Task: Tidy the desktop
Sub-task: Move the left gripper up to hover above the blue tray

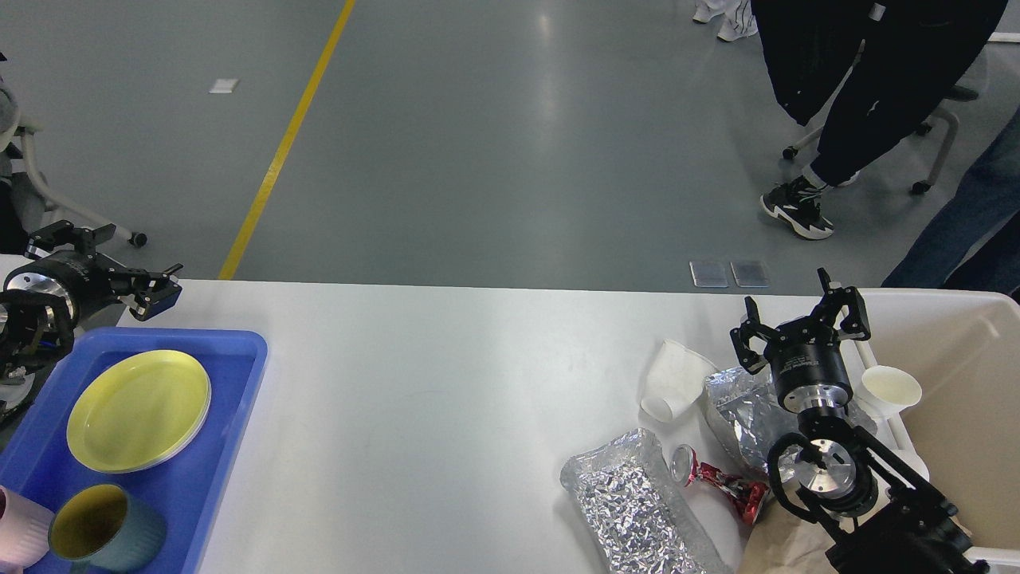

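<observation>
Right end effector [803, 323] open and empty, hanging above the rubbish at the right part of the table [446, 383], the white desktop that fills the lower half of the view. Left end effector [103, 259] also open, holding nothing, raised at the far left corner beyond the blue tray [231, 399].

Step in hand, probably: to take one piece of rubbish and bring it into the beige tub [956, 351]. Best to begin with the fallen paper cup [673, 379], lying free on its side, just left of the crumpled foil [745, 414]. Better to close on the cup wall gently, because thin paper collapses easily.

Foil bag [629, 498] and crushed red can [717, 482] close together near the front edge; risk of pushing them off when reaching. Second paper cup [890, 389] standing at the tub rim, easy to knock.

Wide free surface in the middle of the table. Short way to the tub, only over its wall.
</observation>
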`<action>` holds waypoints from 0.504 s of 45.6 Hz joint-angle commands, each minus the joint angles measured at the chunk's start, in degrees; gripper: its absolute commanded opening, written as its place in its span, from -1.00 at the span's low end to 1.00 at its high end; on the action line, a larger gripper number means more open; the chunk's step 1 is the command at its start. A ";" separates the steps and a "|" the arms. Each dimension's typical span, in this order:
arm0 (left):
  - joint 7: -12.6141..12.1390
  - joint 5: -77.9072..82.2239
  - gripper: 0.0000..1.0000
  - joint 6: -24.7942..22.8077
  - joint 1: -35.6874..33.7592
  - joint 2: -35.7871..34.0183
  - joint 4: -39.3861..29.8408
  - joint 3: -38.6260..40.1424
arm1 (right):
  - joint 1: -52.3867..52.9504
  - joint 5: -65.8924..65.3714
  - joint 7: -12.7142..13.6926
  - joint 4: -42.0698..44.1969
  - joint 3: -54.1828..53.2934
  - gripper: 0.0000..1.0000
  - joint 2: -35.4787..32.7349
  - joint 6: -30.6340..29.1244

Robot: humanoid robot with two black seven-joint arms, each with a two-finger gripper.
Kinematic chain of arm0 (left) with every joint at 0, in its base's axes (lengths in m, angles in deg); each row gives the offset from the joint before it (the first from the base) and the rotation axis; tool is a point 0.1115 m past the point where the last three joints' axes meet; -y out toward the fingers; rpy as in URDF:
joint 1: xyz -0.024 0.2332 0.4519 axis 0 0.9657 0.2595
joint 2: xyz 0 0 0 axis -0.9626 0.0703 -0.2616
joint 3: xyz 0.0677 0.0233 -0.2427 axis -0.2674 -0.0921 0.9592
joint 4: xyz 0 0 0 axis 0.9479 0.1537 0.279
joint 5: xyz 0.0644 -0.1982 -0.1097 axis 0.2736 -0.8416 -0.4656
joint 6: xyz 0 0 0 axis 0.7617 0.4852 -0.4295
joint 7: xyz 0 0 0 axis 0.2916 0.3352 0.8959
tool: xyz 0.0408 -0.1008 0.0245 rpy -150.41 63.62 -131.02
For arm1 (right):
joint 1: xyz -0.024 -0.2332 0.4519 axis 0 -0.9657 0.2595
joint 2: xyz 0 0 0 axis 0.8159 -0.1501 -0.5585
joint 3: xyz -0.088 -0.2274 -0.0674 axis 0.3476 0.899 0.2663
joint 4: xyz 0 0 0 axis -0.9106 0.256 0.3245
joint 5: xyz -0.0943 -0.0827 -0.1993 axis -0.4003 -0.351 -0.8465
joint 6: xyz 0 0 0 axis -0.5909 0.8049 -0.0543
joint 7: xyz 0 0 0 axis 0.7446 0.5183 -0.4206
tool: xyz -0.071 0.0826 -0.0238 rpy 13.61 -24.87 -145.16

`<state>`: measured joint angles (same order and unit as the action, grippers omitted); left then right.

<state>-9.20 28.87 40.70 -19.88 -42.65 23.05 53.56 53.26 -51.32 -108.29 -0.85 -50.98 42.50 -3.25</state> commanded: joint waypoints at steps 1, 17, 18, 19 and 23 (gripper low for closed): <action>0.48 0.09 0.93 -0.30 -0.43 1.70 -0.17 -0.05 | 0.00 0.00 -0.01 0.09 0.00 1.00 0.00 0.00; 0.83 1.40 0.93 -16.11 1.05 14.45 -0.43 -1.19 | 0.00 0.00 -0.01 0.27 0.00 1.00 0.00 0.00; 0.83 1.49 0.93 -17.69 1.76 14.98 -0.43 -1.19 | 0.00 0.00 -0.01 0.27 0.00 1.00 0.00 0.00; 0.92 1.49 0.93 -19.27 2.37 15.42 -0.35 -1.19 | 0.00 0.00 -0.01 0.27 0.00 1.00 0.00 0.00; 0.83 1.49 0.93 -23.33 4.48 18.49 -0.08 -1.19 | 0.00 0.00 -0.01 0.27 0.00 1.00 0.00 0.00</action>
<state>-8.35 30.33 23.32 -17.97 -27.84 22.60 52.37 53.26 -51.32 -108.29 -0.58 -50.98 42.50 -3.25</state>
